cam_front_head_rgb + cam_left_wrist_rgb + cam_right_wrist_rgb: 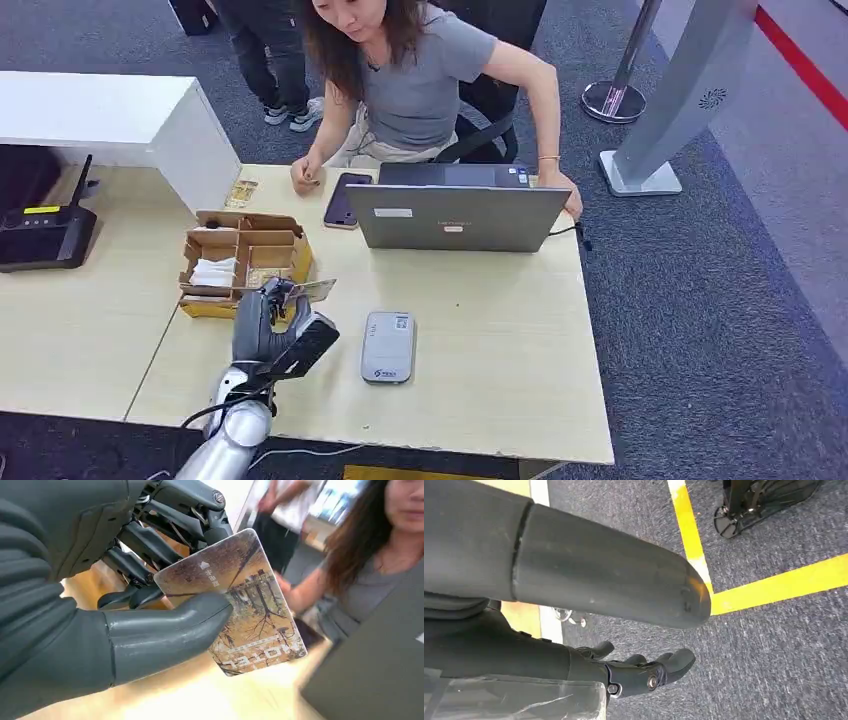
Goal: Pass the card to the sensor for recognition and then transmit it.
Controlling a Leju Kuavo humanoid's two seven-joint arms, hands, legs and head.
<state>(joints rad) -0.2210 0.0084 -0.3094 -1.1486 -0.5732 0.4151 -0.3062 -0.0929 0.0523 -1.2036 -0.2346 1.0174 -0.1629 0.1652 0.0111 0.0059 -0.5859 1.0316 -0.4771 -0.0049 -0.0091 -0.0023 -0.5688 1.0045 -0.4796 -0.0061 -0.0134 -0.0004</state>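
**deskwatcher:** Grey carpet all around, with a pale wood tabletop (480,340) in the middle of it. A person in a grey tee (420,80) sits at the far side, one hand behind an open grey laptop (455,215), the other next to a dark phone (342,200) lying flat. A white cabinet (120,120) stands at the far left, with a black device with an antenna (45,235) in front of it. Beyond the right end of the tabletop there's a silver stand (690,90) on the floor.

**gearhead_22:** ok and the smaller stuff?

**deskwatcher:** An open cardboard box (243,262) with compartments sits left of centre; one compartment has something white in it. The flat grey sensor (388,346) lies on the tabletop in front of the laptop, well apart from it.

**gearhead_22:** where's the card?

**deskwatcher:** In the left hand (272,330), held up off the tabletop between the box and the sensor, just beside the box's near corner. The card (240,600) has an autumn-tree print and the word HOTEL on it. The thumb presses one face and the dark fingers (150,545) back the other, so they're clamped on it.

**gearhead_22:** right hand?

**deskwatcher:** The right hand (644,672) hangs over carpet with yellow floor tape (774,585), fingers loosely apart, holding nothing.
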